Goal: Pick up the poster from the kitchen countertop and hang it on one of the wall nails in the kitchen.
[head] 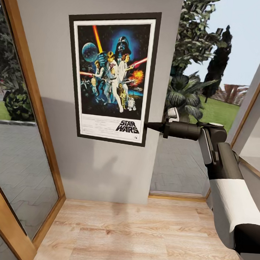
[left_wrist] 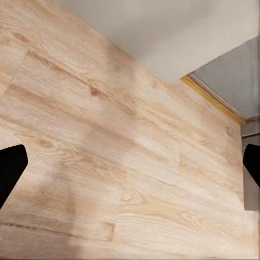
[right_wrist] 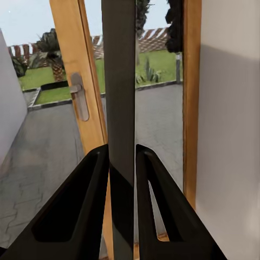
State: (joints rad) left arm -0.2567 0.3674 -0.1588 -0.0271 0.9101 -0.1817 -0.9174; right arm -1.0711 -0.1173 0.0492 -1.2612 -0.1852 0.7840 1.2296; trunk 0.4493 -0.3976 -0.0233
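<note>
With right jaws [head: 147,126] clamped on its frame edge, poster [head: 112,73] upright flat against grey wall [head: 101,166]; left jaws [left_wrist: 130,162] apart above wooden floor [left_wrist: 108,162].

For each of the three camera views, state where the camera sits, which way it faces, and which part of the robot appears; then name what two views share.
Head view: on the robot's head, facing forward and down at the grey wall bearing the poster; the right arm reaches to the poster's edge.
Left wrist view: near the left gripper, facing down at the wooden floor; both dark fingertips show, apart.
Right wrist view: near the right gripper, looking along the poster's frame edge clamped between its fingers, toward a glass door.
Shared: the poster appears in head and right wrist views.
</note>
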